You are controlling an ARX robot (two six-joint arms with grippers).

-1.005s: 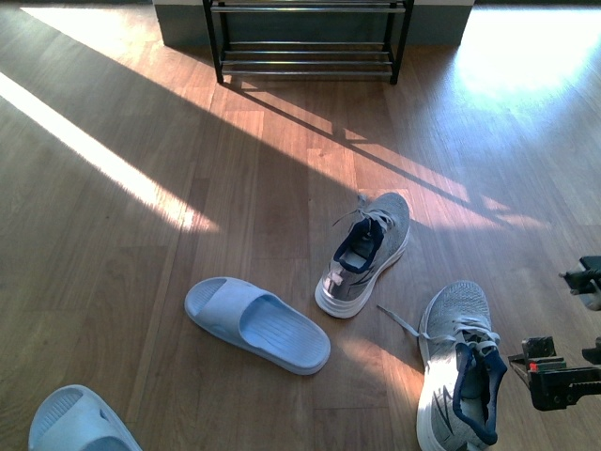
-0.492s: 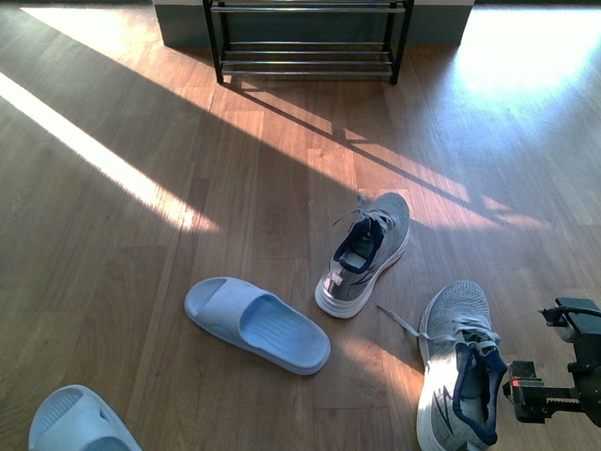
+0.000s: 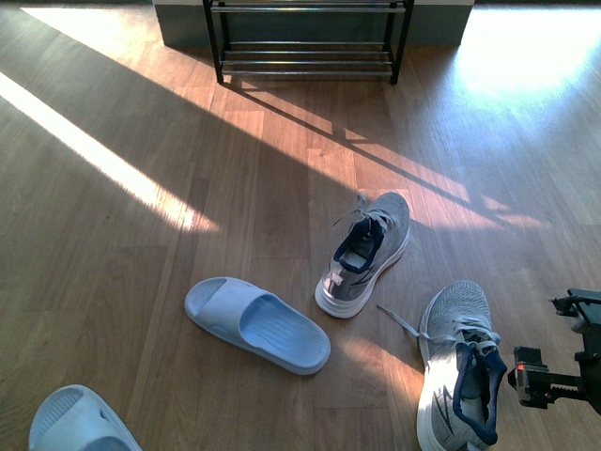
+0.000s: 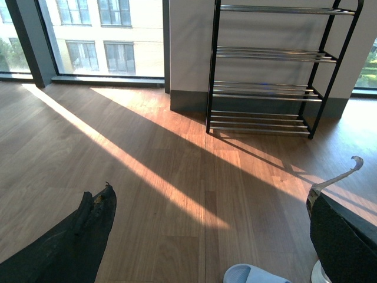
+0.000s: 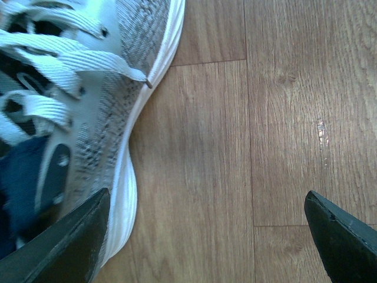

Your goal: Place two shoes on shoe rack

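Observation:
Two grey sneakers lie on the wood floor: one (image 3: 366,252) in the middle, one (image 3: 460,366) at the near right. A pale blue slide (image 3: 255,323) lies left of them, and another slide (image 3: 80,423) sits at the near left corner. The shoe rack (image 3: 307,38) stands at the far wall with bare rods, also seen as the rack (image 4: 268,88) in the left wrist view. My right gripper (image 3: 561,346) hangs open just right of the near sneaker (image 5: 76,118). It holds nothing, and its finger (image 5: 70,247) is over the white sole's edge. My left gripper (image 4: 212,236) is open and empty, with a slide's tip (image 4: 247,275) below it.
Bright sun bands cross the floor between the shoes and the rack. A grey wall base (image 3: 183,28) runs behind the rack. Large windows (image 4: 106,35) stand to the rack's left.
My right gripper has shifted slightly beside the near sneaker, dipping and then edging right. The shoes have not moved.

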